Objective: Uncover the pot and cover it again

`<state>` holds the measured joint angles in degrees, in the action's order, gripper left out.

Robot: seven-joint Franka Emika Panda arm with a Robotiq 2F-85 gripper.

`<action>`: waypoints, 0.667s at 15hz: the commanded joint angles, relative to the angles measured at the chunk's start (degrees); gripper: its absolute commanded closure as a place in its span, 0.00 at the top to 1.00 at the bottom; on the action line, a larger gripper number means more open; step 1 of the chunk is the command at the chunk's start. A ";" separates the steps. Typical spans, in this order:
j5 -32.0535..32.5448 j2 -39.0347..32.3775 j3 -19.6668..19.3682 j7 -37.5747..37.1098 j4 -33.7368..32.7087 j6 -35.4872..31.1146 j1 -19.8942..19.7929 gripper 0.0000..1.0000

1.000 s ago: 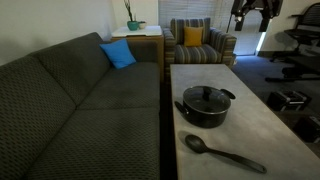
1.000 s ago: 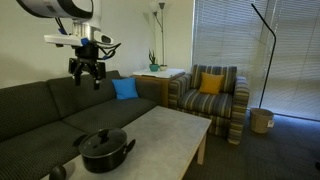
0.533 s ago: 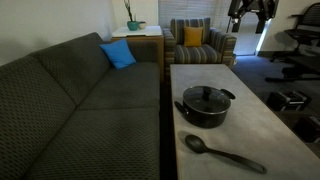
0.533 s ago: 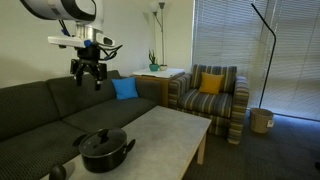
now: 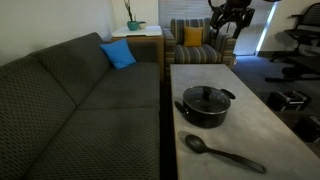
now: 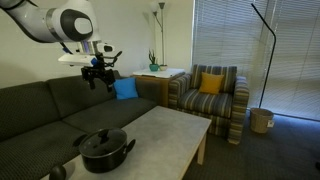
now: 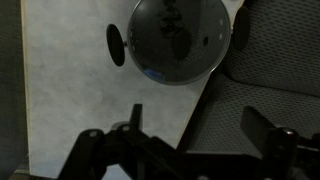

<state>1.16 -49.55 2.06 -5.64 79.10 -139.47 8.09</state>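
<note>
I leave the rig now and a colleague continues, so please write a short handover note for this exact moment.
Gripper: open, empty, high in the air, well away from the pot.
Pot: on the table, near the sofa-side edge, with glass lid on it.
Spoon: on the table beside the pot, not touching it.
Done: nothing visible.
Left: descend to the knob, lift the lid, then put it back.

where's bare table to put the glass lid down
The pale table is bare between the wide black round pot and the striped armchair. Crowded only at the opposite end, where the long black spoon lies.
</note>
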 commanded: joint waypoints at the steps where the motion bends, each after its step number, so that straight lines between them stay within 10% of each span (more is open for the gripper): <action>1: -0.53 -7.77 0.35 1.00 -7.84 -3.83 -0.51 1.00; 10: -2.20 -25.02 2.08 3.91 -31.97 5.81 -2.74 1.00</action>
<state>0.37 -68.43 2.64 -4.39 57.39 -138.95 6.61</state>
